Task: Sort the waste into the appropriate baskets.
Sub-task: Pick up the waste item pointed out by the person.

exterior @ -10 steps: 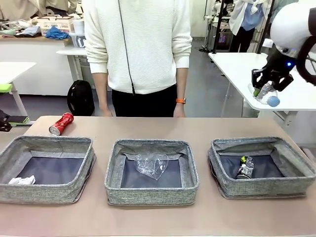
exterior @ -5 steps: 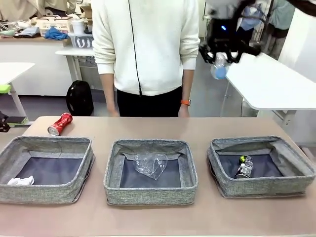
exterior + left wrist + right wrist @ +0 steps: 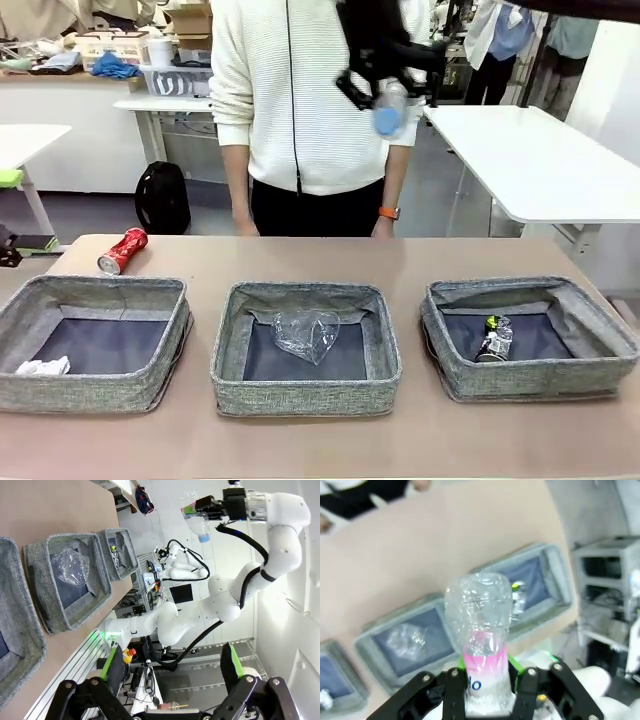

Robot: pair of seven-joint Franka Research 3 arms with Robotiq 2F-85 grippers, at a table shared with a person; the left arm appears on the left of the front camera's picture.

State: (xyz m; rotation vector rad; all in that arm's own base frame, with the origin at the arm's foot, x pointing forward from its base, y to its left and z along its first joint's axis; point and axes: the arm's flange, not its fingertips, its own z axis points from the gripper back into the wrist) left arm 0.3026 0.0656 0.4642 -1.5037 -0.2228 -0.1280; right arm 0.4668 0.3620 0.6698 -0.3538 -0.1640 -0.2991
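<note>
High over the table's far side, in front of the person, my right gripper (image 3: pixel 385 82) is shut on a clear bottle (image 3: pixel 388 108) whose blue cap points toward the front camera. In the right wrist view the bottle (image 3: pixel 479 615) stands between the green pads of that gripper (image 3: pixel 487 676). Three grey baskets sit in a row: the left one (image 3: pixel 95 395) holds a paper ball (image 3: pixel 42 366), the middle one (image 3: pixel 305 397) a clear plastic bag (image 3: pixel 305 333), the right one (image 3: pixel 540 382) a dark crushed can (image 3: pixel 495 340). A red can (image 3: pixel 123 250) lies behind the left basket. My left gripper (image 3: pixel 170 656) is open and holds nothing.
A person in a white sweater (image 3: pixel 300 90) stands at the far edge, hands low by the table. A white table (image 3: pixel 540 160) stands at the back right. Bare tabletop (image 3: pixel 420 255) runs behind and in front of the baskets.
My right arm has swung the bottle from the far right leftward, now above and behind the middle basket. The person has shifted slightly to the right.
</note>
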